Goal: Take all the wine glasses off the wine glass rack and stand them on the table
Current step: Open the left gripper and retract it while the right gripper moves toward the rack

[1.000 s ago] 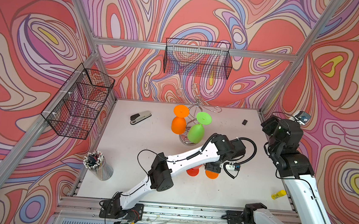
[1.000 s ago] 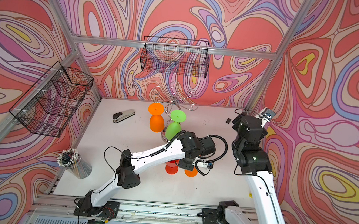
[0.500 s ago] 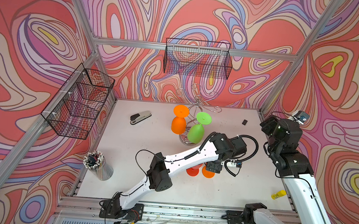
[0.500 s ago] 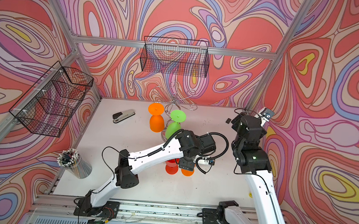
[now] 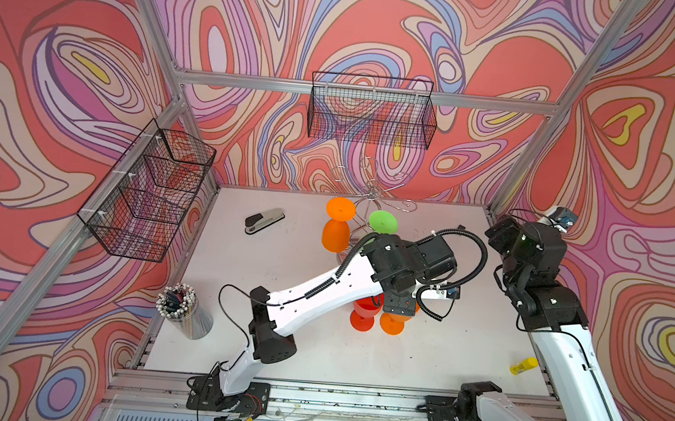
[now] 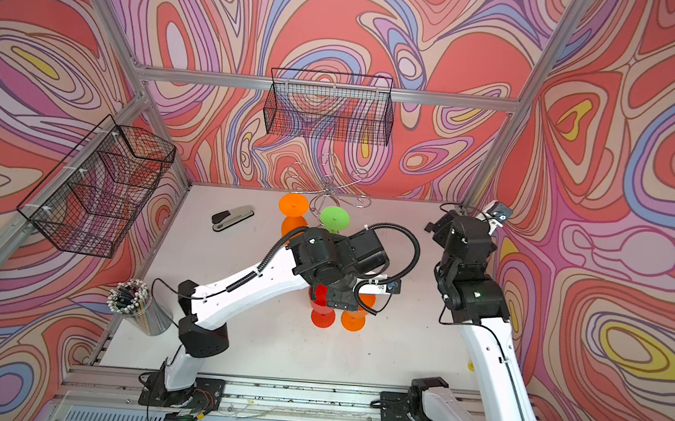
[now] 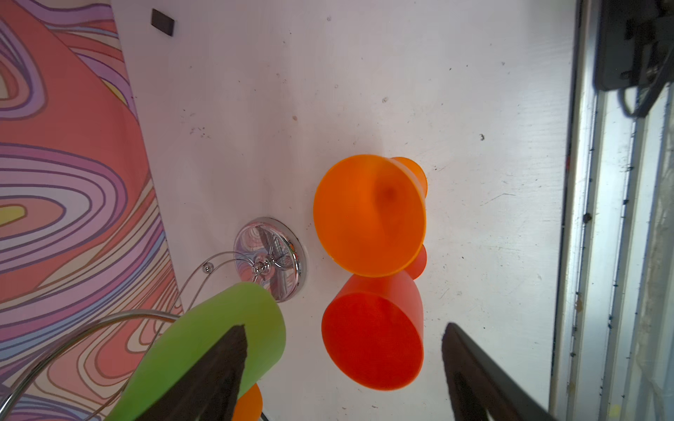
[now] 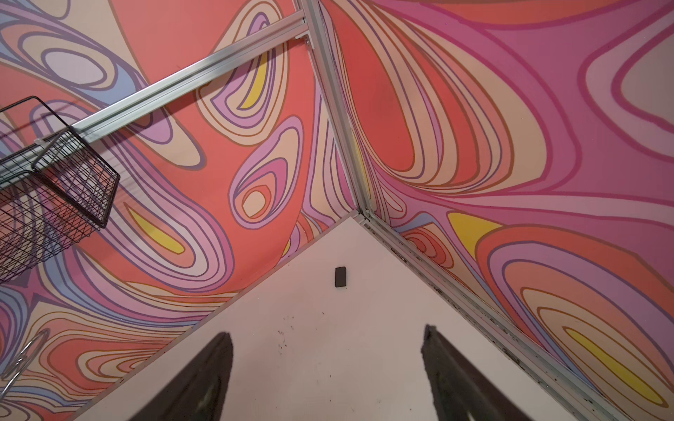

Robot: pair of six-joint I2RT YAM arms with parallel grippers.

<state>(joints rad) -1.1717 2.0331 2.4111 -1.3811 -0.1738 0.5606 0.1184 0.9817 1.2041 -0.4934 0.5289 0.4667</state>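
Observation:
The chrome wine glass rack (image 5: pixel 372 189) (image 6: pixel 329 190) stands at the back centre; its round base (image 7: pixel 270 255) shows in the left wrist view. An orange wine glass (image 5: pixel 336 228) and a green wine glass (image 5: pixel 382 221) (image 7: pixel 219 335) hang upside down from it. In front, a red glass (image 5: pixel 363 318) (image 7: pixel 372 342) and another orange glass (image 5: pixel 391 323) (image 7: pixel 368 218) stand upright on the table. My left gripper (image 7: pixel 343 328) (image 5: pixel 400 304) hangs open just above these two, gripping nothing. My right gripper (image 8: pixel 327 331) is open and empty, facing the back right corner.
A stapler (image 5: pixel 265 220) lies at the back left and a cup of pencils (image 5: pixel 185 310) stands at the front left. Black wire baskets hang on the back wall (image 5: pixel 371 110) and left wall (image 5: pixel 149 195). A yellow item (image 5: pixel 523 365) lies at the right edge, and a small black piece (image 8: pixel 340 277) near the back right corner.
My left gripper's jaws have spread wide over the two standing glasses, and it has risen. The right arm has barely moved.

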